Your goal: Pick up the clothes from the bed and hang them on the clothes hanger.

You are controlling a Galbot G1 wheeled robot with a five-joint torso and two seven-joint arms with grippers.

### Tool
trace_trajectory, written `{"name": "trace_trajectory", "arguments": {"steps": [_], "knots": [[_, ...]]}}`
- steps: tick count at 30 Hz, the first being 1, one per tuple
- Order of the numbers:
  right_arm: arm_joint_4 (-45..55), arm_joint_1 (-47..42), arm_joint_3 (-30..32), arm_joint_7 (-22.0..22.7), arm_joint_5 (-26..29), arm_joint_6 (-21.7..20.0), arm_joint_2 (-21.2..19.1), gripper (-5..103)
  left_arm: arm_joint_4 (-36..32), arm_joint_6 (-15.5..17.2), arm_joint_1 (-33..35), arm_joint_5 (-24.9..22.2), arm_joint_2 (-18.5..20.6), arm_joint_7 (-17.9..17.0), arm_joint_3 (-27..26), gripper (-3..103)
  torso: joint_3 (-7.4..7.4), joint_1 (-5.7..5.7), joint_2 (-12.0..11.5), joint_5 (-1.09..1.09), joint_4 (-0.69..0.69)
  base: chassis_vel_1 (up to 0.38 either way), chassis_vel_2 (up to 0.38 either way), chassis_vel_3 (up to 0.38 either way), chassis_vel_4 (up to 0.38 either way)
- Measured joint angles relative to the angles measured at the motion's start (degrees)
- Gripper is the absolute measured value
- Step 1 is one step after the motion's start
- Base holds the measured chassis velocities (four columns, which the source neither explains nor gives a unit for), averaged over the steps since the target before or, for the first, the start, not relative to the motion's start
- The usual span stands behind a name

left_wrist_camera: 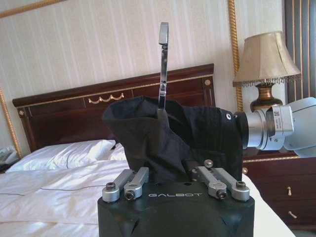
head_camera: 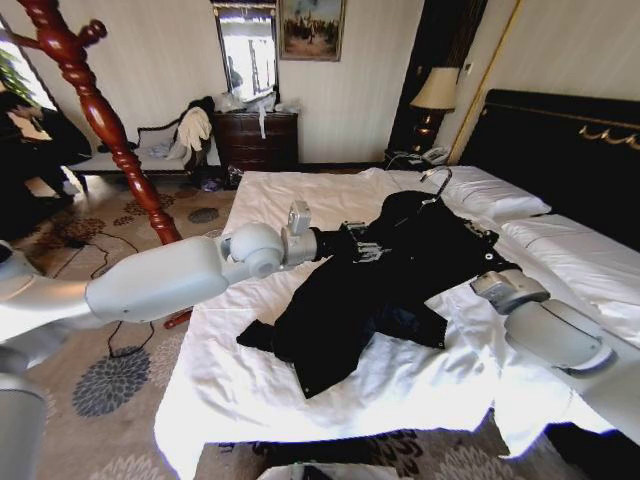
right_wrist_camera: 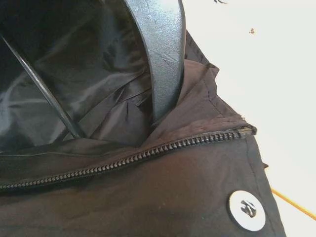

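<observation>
The black garment (head_camera: 380, 290) has its upper part held up above the bed and its lower part on the white sheets, its long axis running from the near left hem up to the far right collar, where the clothes hanger (head_camera: 437, 180) is already tucked in, its silver hook poking out beyond the collar toward the pillows. The left gripper (head_camera: 362, 247) is at the garment's left edge near the collar and looks clamped on a fold of the black cloth; the right gripper (head_camera: 478, 272) is buried at the right shoulder, and whether its jaws are together I cannot tell. Both arms sit about equally close. Count: one garment, one hanger, one bed
</observation>
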Motion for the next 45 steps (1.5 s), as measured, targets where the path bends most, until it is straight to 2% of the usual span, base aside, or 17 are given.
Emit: {"name": "trace_trajectory", "arguments": {"steps": [2,3,16,21,22,24,27,28,32,33,35,37,38,39,42,44,45], "knots": [[0.25,-0.19,-0.01,0.01,-0.29,0.07,0.26,18,0.08,-0.02,-0.43,-0.57,0.0,0.1,0.41,19,0.0,0.0,0.0,0.0,0.02,0.0,0.0,0.0,0.0],[0.34,-0.35,-0.06,0.02,-0.48,0.12,0.35,18,0.11,-0.02,-0.73,-1.02,0.13,0.1,0.56,18,0.0,0.0,0.0,0.0,0.01,0.0,0.0,0.0,0.0],[0.77,-0.47,-0.09,0.06,-0.42,0.24,0.58,18,0.03,-0.24,-0.49,-3.02,0.19,-0.72,-0.03,17,0.0,-0.01,0.0,0.0,0.01,0.0,0.0,0.0,0.0],[1.09,-0.48,0.05,-0.2,-0.36,0.03,1.32,18,-0.77,-0.55,1.44,-3.25,0.18,-2.52,-1.16,16,0.0,0.0,0.0,-0.01,0.0,0.0,0.0,0.0,0.0],[1.44,-0.56,0.11,-0.3,-0.38,0.09,1.61,22,-0.98,-0.55,1.97,-3.36,0.27,-2.86,-1.53,16,0.0,0.0,0.0,0.01,0.01,0.0,0.0,0.0,0.0],[1.47,-0.88,0.32,-0.33,-0.37,0.06,1.74,22,-1.11,-0.55,2.44,-3.39,0.34,-2.99,-1.91,16,0.0,-0.01,0.0,-0.01,0.02,0.0,0.0,0.0,0.0],[1.95,-2.3,1.28,-0.36,-0.32,0.06,1.64,37,-1.26,-0.55,3.74,-3.44,0.57,-3.42,-2.93,16,0.0,-0.01,0.0,-0.01,0.01,0.0,0.0,0.0,0.0],[1.95,-2.3,1.28,-0.36,-0.32,0.06,1.64,37,-1.26,-0.55,3.74,-3.44,0.57,-3.42,-2.93,16,0.0,-0.01,0.0,-0.01,0.01,0.0,0.0,0.0,0.0],[2.56,-2.38,2.25,-0.34,0.66,0.48,1.35,59,-0.91,-0.55,4.76,-3.51,0.26,-4.24,-4.08,16,0.0,0.0,0.0,-0.01,0.01,0.0,0.0,0.0,0.0],[2.56,-2.38,2.25,-0.34,0.66,0.48,1.35,59,-0.91,-0.55,4.76,-3.51,0.26,-4.24,-4.08,16,0.0,0.0,0.0,-0.01,0.01,0.0,0.0,0.0,0.0],[3.43,-3.08,3.07,-0.31,1.45,0.57,1.34,70,-0.56,-0.55,5.4,-3.89,0.16,-4.71,-4.8,16,0.0,-0.01,0.0,-0.01,0.01,0.0,0.0,0.0,0.0],[3.7,-3.41,3.32,-0.35,1.68,0.63,1.34,70,-0.44,-0.55,5.58,-4.03,0.1,-4.85,-5.0,16,0.0,-0.01,0.0,-0.01,0.01,0.0,0.0,0.0,0.0],[4.27,-4.18,3.81,-0.57,2.24,0.91,1.51,80,-0.19,-0.55,5.94,-4.32,-0.09,-5.14,-5.49,16,0.0,0.0,0.0,-0.01,0.01,0.0,0.0,0.0,0.0],[4.57,-4.78,4.05,-0.69,2.69,1.13,1.82,80,-0.05,-0.54,6.18,-4.56,-0.16,-5.36,-5.81,16,0.0,0.0,0.0,-0.01,0.01,0.0,0.0,0.0,0.0],[5.09,-6.13,4.66,-0.8,4.04,1.42,2.33,91,0.04,-0.52,6.6,-4.95,-0.19,-5.88,-6.25,16,0.0,0.0,0.0,-0.01,0.01,0.0,0.0,0.0,0.0],[5.85,-7.96,5.54,-0.83,7.03,2.31,3.48,99,0.09,-0.25,7.41,-5.7,-0.15,-7.58,-7.15,16,-0.01,-0.01,0.0,0.0,0.0,0.0,0.0,0.0,0.0],[6.03,-8.29,5.8,-0.82,8.37,2.56,4.12,99,0.13,-0.11,7.84,-6.09,-0.1,-8.14,-7.68,16,0.0,-0.01,0.0,-0.01,0.0,0.0,0.0,0.0,0.0]]}}
